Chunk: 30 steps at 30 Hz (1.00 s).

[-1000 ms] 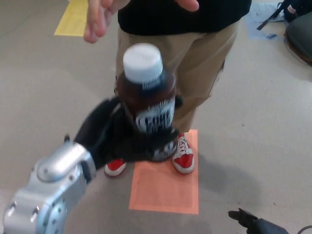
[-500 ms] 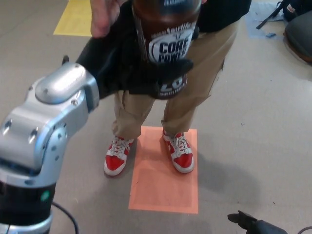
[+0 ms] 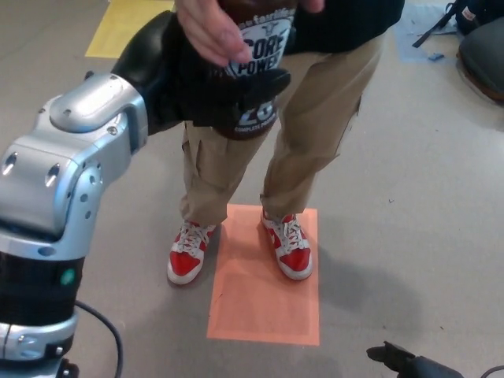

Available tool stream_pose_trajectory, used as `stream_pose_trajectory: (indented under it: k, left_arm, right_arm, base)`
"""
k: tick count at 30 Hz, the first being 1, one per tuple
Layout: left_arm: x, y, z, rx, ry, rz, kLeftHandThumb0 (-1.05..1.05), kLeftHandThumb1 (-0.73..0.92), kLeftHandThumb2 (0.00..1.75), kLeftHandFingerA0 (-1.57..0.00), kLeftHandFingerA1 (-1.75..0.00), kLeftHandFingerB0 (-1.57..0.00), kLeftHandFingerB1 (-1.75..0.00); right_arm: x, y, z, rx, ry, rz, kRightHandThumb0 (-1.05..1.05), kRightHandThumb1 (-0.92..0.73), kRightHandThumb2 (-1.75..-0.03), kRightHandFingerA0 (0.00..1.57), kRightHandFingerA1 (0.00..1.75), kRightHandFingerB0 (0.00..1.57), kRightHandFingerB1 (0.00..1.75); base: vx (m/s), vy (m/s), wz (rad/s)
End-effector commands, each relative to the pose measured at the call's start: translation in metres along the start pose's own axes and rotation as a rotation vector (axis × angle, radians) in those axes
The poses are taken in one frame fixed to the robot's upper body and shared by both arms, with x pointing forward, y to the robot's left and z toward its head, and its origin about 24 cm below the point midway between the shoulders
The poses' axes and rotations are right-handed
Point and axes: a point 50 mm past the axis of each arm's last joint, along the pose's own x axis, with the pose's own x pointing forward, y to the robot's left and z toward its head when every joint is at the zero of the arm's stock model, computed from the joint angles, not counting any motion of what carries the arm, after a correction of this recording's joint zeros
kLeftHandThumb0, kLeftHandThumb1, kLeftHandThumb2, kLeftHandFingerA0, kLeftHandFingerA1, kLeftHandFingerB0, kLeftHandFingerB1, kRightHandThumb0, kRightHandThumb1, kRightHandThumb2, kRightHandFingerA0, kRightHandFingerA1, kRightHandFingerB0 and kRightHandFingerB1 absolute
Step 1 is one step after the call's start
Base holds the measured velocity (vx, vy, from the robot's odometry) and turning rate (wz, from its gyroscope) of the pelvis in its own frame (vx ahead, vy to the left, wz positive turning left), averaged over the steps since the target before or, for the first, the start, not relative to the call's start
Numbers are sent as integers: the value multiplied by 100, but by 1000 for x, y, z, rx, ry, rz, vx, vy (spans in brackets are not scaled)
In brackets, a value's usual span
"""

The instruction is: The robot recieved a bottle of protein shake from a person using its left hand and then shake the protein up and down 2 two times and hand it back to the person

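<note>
My left hand is raised near the picture's top, fingers wrapped round the bottle. The bottle stands upright: dark brown body, black "CORE POWER" lettering, cap out of frame. A person's hand rests on its upper part. My right hand shows only partly; whether it is open I cannot tell.

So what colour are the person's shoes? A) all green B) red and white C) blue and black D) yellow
B: the shoes are red with white laces and soles, one standing on the orange floor patch and the other beside it.
</note>
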Motion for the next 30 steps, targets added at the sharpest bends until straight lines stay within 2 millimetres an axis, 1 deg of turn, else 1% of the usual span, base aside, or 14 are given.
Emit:
stream_pose_trajectory:
  k: [1, 4, 7, 8, 10, 11, 12, 15, 20, 22, 23, 24, 25, 30]
  left_arm:
    - [-4, 8, -8, -3, 15, 52, -16, 78, 74, -79, -160, -69, -118]
    - [-5, 9, -11, -5, 17, 53, -16, 78, 75, -81, -157, -72, -117]
    - [-7, 7, -14, -31, 17, 64, -16, 79, 71, -85, -139, -81, -79]
    - [-8, 6, -16, 16, 35, 83, -30, 75, 62, -98, -69, -59, -43]
    - [-9, 5, -17, 38, 70, 79, -40, 71, 61, -76, -49, -37, -33]
    - [-11, 4, -17, 36, 96, 46, -57, 55, 78, -31, -47, -11, -37]
    - [-12, 2, -18, 40, 114, 18, -68, 47, 83, 0, -21, 0, -12]
    - [-16, 2, -21, 43, 138, -37, -80, 50, 81, 0, 0, 0, 0]
    - [-28, 8, -46, 229, 191, -62, -81, 56, 95, 0, -28, -13, -25]
    - [-35, 8, -64, 263, 222, -55, -77, 58, 96, -12, -45, 0, -33]
    - [-40, 10, -82, 285, 243, -26, -36, 47, 104, 0, -48, 0, -46]
    - [-46, 11, -102, 308, 264, 11, -36, 47, 104, 0, -48, 0, -46]
    - [-49, 12, -113, 336, 281, 42, -75, 83, 65, -23, -31, -20, -28]
    - [-67, 17, -164, 345, 343, 135, -51, 65, 59, -52, -41, -33, -33]
  right_arm:
    - [-9, 3, -12, -6, 25, 15, -75, -87, -66, 32, 51, 34, 43]
    - [-9, 4, -12, -10, 26, 19, -75, -87, -67, 32, 51, 33, 43]
    - [-9, 4, -12, -8, 29, 15, -75, -87, -66, 31, 50, 35, 45]
    - [-9, 5, -11, -11, 27, 18, -75, -88, -67, 31, 49, 35, 44]
    - [-9, 5, -11, -7, 27, 18, -75, -87, -67, 31, 49, 35, 44]
    - [-9, 6, -10, 0, 29, 20, -75, -87, -67, 30, 49, 35, 43]
    - [-9, 6, -10, -3, 29, 21, -74, -87, -67, 31, 50, 35, 44]
    - [-7, 4, -8, -12, 19, 12, -72, -87, -66, 33, 51, 36, 43]
    - [-4, 1, -6, 3, 13, 4, -73, -87, -66, 33, 51, 35, 45]
    - [-5, 2, -7, -5, 15, 10, -73, -87, -67, 33, 50, 35, 43]
    - [-5, 2, -7, -6, 13, 11, -74, -88, -66, 35, 50, 37, 42]
    - [-6, 3, -6, -7, 8, 8, -74, -88, -66, 35, 50, 37, 42]
    - [-5, 2, -7, -12, 7, 8, -74, -88, -66, 36, 50, 37, 42]
    - [-3, 1, -3, -7, 4, -10, -73, -88, -66, 34, 52, 36, 44]
  base:
    - [0, 0, 0]
    - [0, 0, 0]
    - [0, 0, 0]
    - [0, 0, 0]
    - [0, 0, 0]
    - [0, 0, 0]
    - [0, 0, 0]
    - [0, 0, 0]
    - [0, 0, 0]
    - [0, 0, 0]
    - [0, 0, 0]
    - [0, 0, 0]
    - [0, 0, 0]
    - [0, 0, 0]
